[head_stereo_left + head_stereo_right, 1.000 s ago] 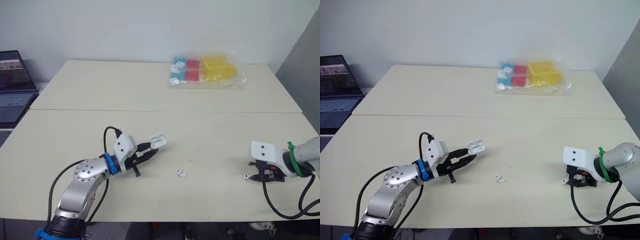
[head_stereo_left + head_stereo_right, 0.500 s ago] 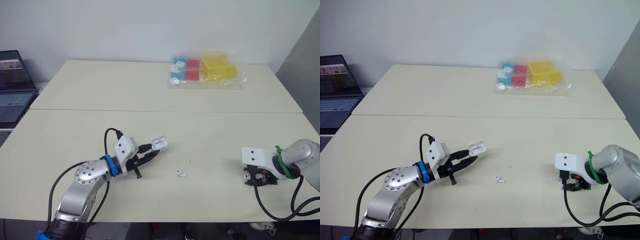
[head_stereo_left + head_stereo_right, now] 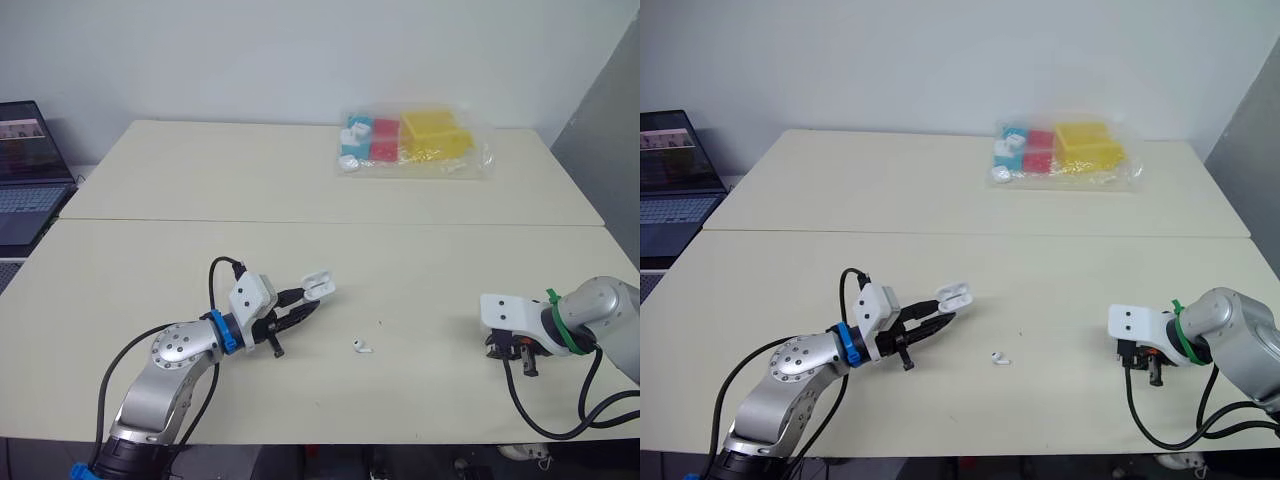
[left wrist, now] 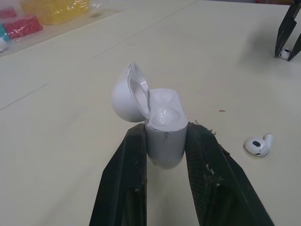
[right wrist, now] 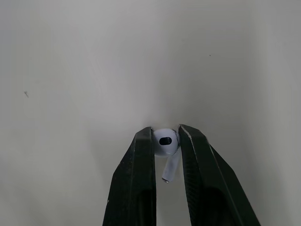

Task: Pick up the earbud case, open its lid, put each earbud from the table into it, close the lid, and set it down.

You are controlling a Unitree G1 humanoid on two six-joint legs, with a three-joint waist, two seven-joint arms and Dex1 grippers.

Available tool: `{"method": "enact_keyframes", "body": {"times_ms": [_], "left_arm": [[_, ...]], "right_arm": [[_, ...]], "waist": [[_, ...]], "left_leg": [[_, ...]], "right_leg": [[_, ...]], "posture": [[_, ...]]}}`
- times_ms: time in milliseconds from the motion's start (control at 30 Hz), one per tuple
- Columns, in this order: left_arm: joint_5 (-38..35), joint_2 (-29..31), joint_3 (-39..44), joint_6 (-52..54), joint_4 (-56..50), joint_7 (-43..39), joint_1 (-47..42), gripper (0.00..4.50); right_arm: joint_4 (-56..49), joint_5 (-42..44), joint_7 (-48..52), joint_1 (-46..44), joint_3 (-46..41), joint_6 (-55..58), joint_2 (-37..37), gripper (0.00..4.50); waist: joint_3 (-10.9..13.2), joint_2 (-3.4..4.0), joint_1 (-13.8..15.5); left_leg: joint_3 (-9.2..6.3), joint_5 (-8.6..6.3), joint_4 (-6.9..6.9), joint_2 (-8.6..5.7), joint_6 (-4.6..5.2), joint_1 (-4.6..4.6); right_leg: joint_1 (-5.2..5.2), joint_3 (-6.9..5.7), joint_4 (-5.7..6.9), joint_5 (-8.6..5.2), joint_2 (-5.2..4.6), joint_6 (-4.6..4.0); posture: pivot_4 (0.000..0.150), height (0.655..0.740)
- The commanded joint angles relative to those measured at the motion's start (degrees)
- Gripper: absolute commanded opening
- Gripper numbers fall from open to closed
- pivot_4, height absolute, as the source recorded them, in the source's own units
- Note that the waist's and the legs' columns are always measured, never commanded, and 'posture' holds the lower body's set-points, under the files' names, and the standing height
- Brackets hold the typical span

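Pale, smooth table [image 3: 300,180] sits under everything. The small white case [image 4: 162,127] is held low over it with its round lid flipped open, and the left gripper [image 4: 164,136] squeezes its sides. Well off to its right, the right gripper [image 5: 166,134] pinches one shiny earbud [image 5: 165,141], with the stem pointing back along the fingers. Another earbud [image 3: 362,346] lies on the table between them, nearer the case.

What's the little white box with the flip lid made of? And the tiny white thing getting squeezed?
The earbud case looks like hard plastic: a smooth white shell, shiny inside the open lid. The squeezed earbud looks like glossy white plastic too, with a dark oval opening on its head; what sits in that opening cannot be told.
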Motion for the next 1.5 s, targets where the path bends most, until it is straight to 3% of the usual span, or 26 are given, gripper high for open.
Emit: {"method": "enact_keyframes", "body": {"times_ms": [33,233,300,433,567,700,1133,1500], "left_arm": [[-0.5,-0.2,-0.1,-0.4,-2.0,0.3,-0.9,0.79],[-1.4,-0.6,0.1,-0.3,-1.3,0.0,-2.3,0.79],[-3.2,-1.0,0.2,0.7,-2.0,-0.6,-2.9,0.79],[-6.8,-2.4,-0.2,3.3,-3.8,-1.0,-4.6,0.79],[-8.6,-2.6,-0.9,6.0,-4.7,-1.6,-7.1,0.79],[-11.0,-2.6,-0.9,9.0,-4.9,-2.2,-10.2,0.79],[-20.1,-3.8,1.9,18.6,-7.3,1.8,-16.1,0.79],[-22.0,-3.4,2.2,20.4,-7.4,2.2,-17.0,0.79]], "right_arm": [[-0.7,0.1,0.3,0.1,-1.8,-0.6,-0.6,0.37],[-3.4,4.3,1.8,-1.2,-7.0,-2.0,-0.6,0.37],[-5.8,9.7,2.2,-3.7,-10.9,0.3,2.0,0.37],[-9.1,19.0,-0.8,-8.9,-16.1,4.6,10.5,0.37],[-10.8,29.3,-10.1,-13.2,-21.6,13.2,24.0,0.37],[-10.0,37.1,-18.4,-14.5,-27.8,9.1,38.0,0.37],[-9.1,33.5,-25.0,-14.5,-20.5,-1.7,43.0,0.37],[-7.4,30.4,-28.6,-14.8,-18.0,-6.4,44.1,0.37]], "waist": [[0.0,0.0,0.0],[0.0,0.01,0.0],[0.0,0.0,-0.1],[0.0,0.0,-0.2],[0.0,-0.02,-0.1],[0.0,-0.02,-0.1],[0.0,-0.01,-0.1],[0.0,-0.01,-0.1]], "left_leg": [[0.0,0.0,0.0,0.0,0.0,0.0],[0.0,0.0,-0.01,0.0,0.0,-0.01],[0.0,0.0,-0.02,0.0,0.0,-0.01],[-0.04,0.0,0.01,0.03,0.0,-0.02],[-0.11,0.0,0.01,0.04,0.0,-0.03],[-0.1,0.0,0.01,0.01,0.0,-0.12],[-0.17,0.01,0.01,0.09,0.01,-0.09],[-0.14,0.01,0.01,0.06,0.02,-0.12]], "right_leg": [[0.0,0.0,0.0,0.0,0.0,0.0],[-0.01,0.0,0.01,0.0,0.04,0.0],[-0.01,0.0,0.0,0.0,0.08,0.0],[-0.01,0.01,0.03,0.01,0.17,0.02],[0.03,-0.01,0.06,0.02,0.2,0.01],[-0.01,0.01,0.02,0.02,0.19,0.02],[-0.01,0.0,0.06,0.04,0.28,0.03],[-0.01,0.03,0.02,0.04,0.27,0.03]], "posture": [[0.15,0.74],[0.15,0.74],[0.15,0.74],[0.15,0.74],[0.15,0.74],[0.15,0.74],[0.15,0.74],[0.15,0.74]]}}
